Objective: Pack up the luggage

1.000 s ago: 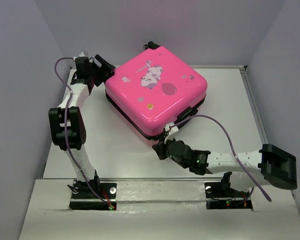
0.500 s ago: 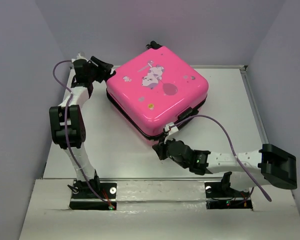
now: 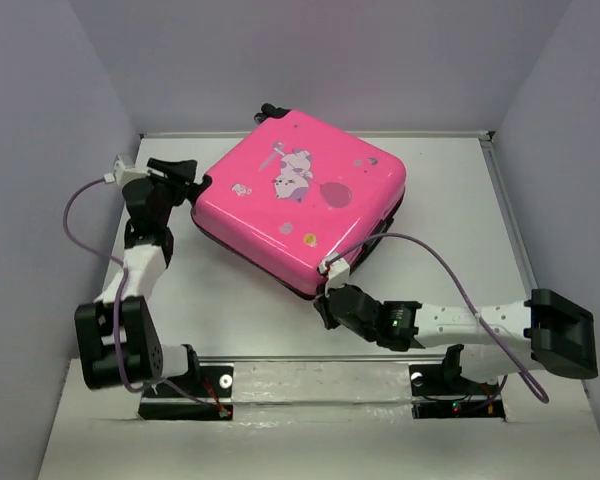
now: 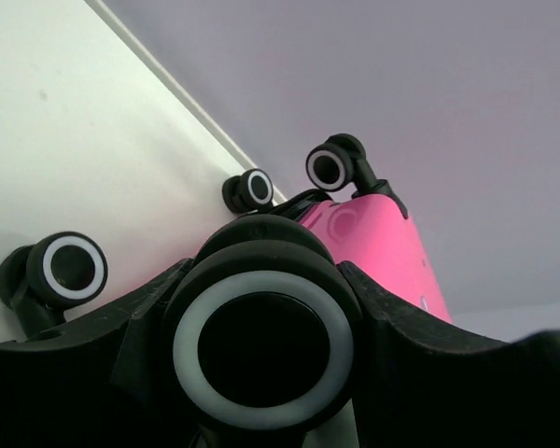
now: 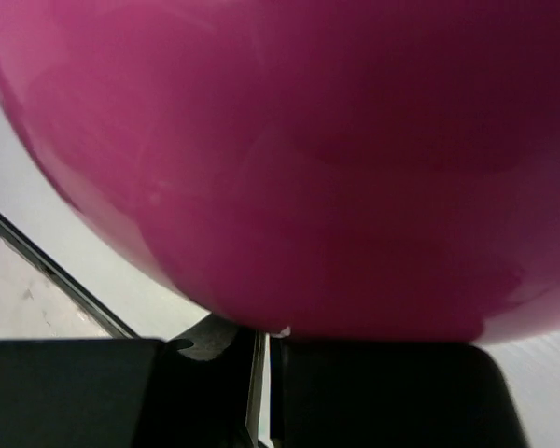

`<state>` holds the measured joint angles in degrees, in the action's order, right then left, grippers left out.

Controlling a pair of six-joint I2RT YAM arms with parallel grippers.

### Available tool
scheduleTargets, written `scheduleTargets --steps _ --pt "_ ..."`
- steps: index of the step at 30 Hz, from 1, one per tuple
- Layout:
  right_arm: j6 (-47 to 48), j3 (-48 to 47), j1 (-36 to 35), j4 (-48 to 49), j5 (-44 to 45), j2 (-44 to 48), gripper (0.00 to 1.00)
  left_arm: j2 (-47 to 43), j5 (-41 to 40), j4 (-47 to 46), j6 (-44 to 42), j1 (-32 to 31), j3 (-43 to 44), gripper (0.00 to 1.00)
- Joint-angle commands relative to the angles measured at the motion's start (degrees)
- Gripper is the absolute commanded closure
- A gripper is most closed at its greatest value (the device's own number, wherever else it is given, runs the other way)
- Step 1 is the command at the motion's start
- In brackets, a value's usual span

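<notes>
The luggage [image 3: 300,200], a hot-pink hard-shell suitcase with a cartoon print, lies closed and flat on the white table [image 3: 230,290], turned cornerwise. My left gripper [image 3: 194,186] is at its left corner. In the left wrist view, the gripper [image 4: 261,303] is shut on a black wheel with a grey ring [image 4: 261,411]; the pink shell [image 4: 378,247] lies beyond. My right gripper [image 3: 324,304] sits against the suitcase's near corner. In the right wrist view, the gripper [image 5: 264,392] has only a thin slit between its jaws and nothing between them, just under the pink shell [image 5: 308,140].
Three other black wheels [image 4: 73,266] [image 4: 252,189] [image 4: 331,168] show along the suitcase's left side. Grey walls enclose the table at left, back and right. A purple cable [image 3: 450,270] arcs over the right arm. The arm bases [image 3: 185,385] stand at the near edge.
The suitcase has turned and slid left and nearer. My left arm has swung up and nearer with the suitcase's left corner. My right gripper stays at the near corner.
</notes>
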<state>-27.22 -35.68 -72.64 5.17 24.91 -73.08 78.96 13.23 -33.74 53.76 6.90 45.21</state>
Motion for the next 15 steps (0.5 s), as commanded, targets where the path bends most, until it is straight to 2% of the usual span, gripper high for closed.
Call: scheduleTargets --steps 1,5,6,8,10,13,15 --pt "4.28 -6.94 2.06 5.12 -1.79 4.07 0.93 -22.64 -1.36 -0.29 -1.89 -0.66 -13.9 0.94" --pt "5.25 -6.51 2.68 4.85 -2.57 6.81 0.93 -36.74 -3.3 7.53 -5.5 -0.65 -21.99 0.94" --pt "4.9 -6.25 2.68 5.11 -6.5 6.64 0.93 -39.03 -2.87 8.68 -5.42 -0.66 -24.53 0.94" --pt "3.85 -5.46 0.41 9.13 -11.87 3.13 0.93 -45.69 -1.11 12.28 -5.42 -0.83 -27.35 0.94" --pt "2.88 -5.97 -4.75 10.73 -11.55 -3.86 0.93 -51.24 -1.54 16.57 -5.59 -0.83 -28.42 0.94" --pt "0.86 -6.42 -6.81 12.05 -9.43 -9.09 0.93 -54.17 -4.44 20.27 -6.64 -0.83 -28.34 0.94" --pt "-0.46 -4.76 -6.81 12.67 -7.26 -7.36 0.93 -52.6 -6.63 20.73 -7.78 -0.74 -26.68 0.94"
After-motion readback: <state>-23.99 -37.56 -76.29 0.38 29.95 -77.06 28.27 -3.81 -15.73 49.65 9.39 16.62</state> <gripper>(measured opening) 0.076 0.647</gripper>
